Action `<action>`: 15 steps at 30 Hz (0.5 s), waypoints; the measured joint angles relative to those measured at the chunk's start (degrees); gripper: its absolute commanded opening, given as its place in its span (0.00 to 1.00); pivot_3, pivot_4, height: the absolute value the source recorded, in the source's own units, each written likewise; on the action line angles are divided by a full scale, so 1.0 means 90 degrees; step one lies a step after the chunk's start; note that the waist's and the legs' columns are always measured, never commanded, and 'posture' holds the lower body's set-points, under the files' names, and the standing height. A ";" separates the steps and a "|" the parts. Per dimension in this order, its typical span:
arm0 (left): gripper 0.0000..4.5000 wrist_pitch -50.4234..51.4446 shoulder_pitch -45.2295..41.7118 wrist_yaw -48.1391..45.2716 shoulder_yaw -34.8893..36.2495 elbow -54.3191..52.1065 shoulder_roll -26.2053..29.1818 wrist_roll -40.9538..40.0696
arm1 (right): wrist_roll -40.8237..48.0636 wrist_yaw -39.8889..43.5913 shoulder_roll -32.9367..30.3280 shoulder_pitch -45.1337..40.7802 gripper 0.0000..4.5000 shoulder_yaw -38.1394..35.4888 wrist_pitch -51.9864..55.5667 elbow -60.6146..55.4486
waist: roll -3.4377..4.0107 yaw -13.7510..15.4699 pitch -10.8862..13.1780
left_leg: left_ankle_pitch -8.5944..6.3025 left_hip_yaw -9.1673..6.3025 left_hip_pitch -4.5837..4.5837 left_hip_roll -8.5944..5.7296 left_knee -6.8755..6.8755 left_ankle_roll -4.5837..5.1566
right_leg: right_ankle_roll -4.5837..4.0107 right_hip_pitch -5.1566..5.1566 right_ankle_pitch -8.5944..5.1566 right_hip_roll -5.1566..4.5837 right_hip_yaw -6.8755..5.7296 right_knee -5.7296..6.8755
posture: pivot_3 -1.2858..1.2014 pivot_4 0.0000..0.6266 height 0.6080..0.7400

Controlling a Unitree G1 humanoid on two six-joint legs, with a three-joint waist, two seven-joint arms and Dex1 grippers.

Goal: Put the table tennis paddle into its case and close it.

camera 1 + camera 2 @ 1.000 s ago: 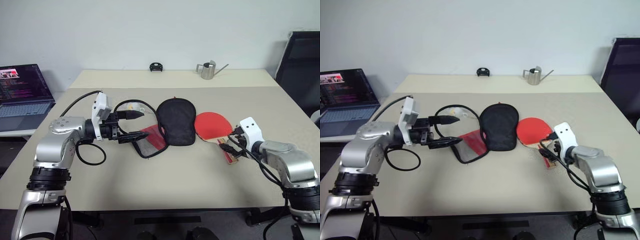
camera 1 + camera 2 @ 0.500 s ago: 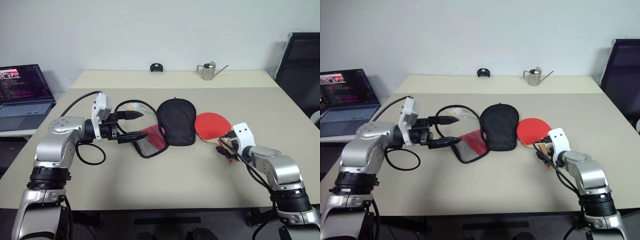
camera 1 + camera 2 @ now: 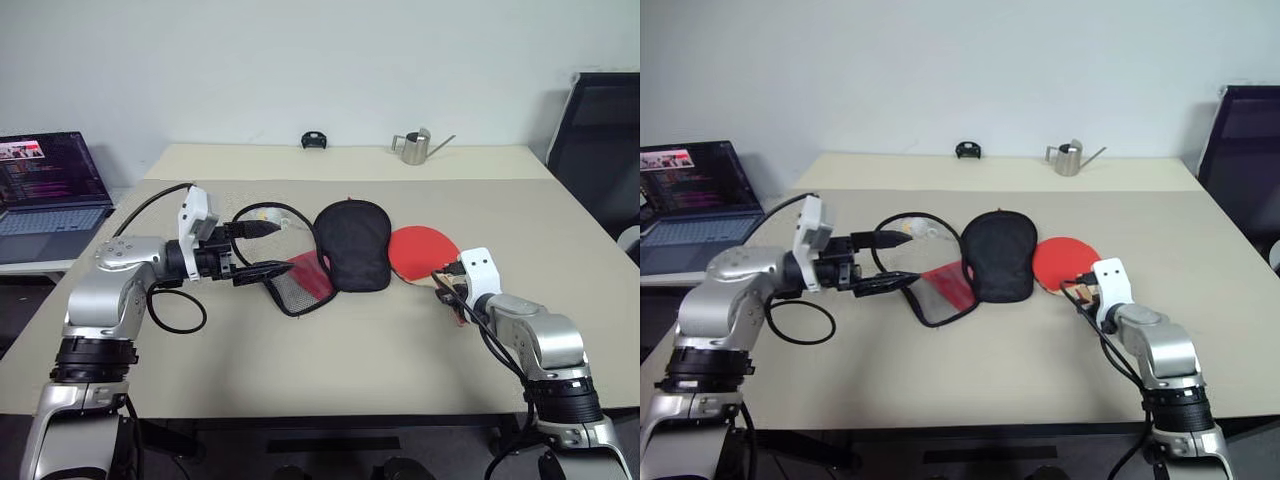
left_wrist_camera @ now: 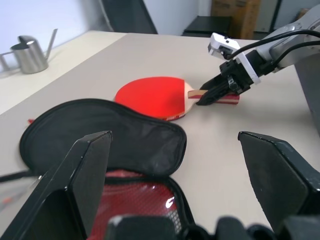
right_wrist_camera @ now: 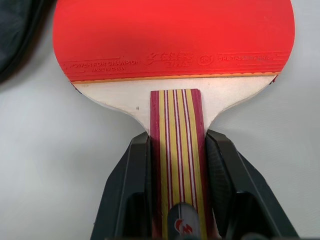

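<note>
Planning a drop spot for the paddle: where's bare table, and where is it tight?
Free: near table strip between both arms, and the far band between case and watering can. Crowded: centre, where paddle touches the case, right gripper at its handle, left gripper and cable by the case's open side.

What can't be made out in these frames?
- Paddle handle end: cut off by the right wrist view's edge, between the right gripper fingers.
- Case interior: covered by its black flap, head views.
- Case zipper: too small, head views.
- Small black item at the table's far edge: too small to identify.
</note>
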 measured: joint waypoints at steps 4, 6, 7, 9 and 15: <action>0.99 0.0005 0.0182 0.0102 0.0137 -0.0051 0.0086 -0.0006 | -0.0054 -0.0320 -0.0124 -0.0160 0.24 -0.0325 -0.0116 0.0406 | -0.0002 0.0072 0.0003 | 0.0000 -0.0008 -0.0006 -0.0009 -0.0001 0.0000 | 0.0001 -0.0002 0.0000 -0.0005 -0.0006 -0.0003 | 0.52 0.24 1.00; 0.99 0.0019 0.0313 0.0144 0.0217 -0.0127 0.0089 -0.0020 | -0.0118 -0.0459 -0.0251 -0.0210 0.24 -0.0517 -0.0120 0.0515 | 0.0000 0.0103 0.0004 | 0.0000 -0.0014 -0.0024 -0.0010 -0.0004 0.0000 | 0.0000 -0.0012 0.0000 -0.0006 -0.0009 -0.0009 | 0.52 0.24 1.00; 0.99 0.0024 0.0352 0.0162 0.0252 -0.0150 0.0089 -0.0025 | -0.0134 -0.0528 -0.0284 -0.0236 0.24 -0.0587 -0.0103 0.0523 | 0.0000 0.0104 0.0004 | 0.0000 -0.0016 -0.0036 -0.0009 -0.0004 0.0000 | 0.0000 -0.0024 0.0000 -0.0006 -0.0011 -0.0011 | 0.52 0.24 1.00; 0.99 0.0043 0.0415 0.0225 0.0317 -0.0190 0.0092 -0.0053 | -0.0229 -0.0700 -0.0292 -0.0367 0.24 -0.0739 0.0029 0.0500 | 0.0001 0.0083 0.0004 | 0.0000 -0.0008 -0.0062 -0.0007 -0.0008 0.0000 | -0.0002 -0.0059 0.0001 -0.0006 -0.0003 -0.0002 | 0.52 0.24 1.00; 0.99 0.0114 0.0454 0.0275 0.0370 -0.0290 0.0102 -0.0119 | -0.0179 -0.0963 0.0215 -0.0907 0.24 -0.0810 0.0655 -0.0073 | 0.0010 -0.0102 0.0010 | 0.0000 0.0008 -0.0108 0.0010 -0.0018 0.0000 | -0.0008 -0.0119 -0.0002 0.0005 0.0008 0.0011 | 0.52 0.24 1.00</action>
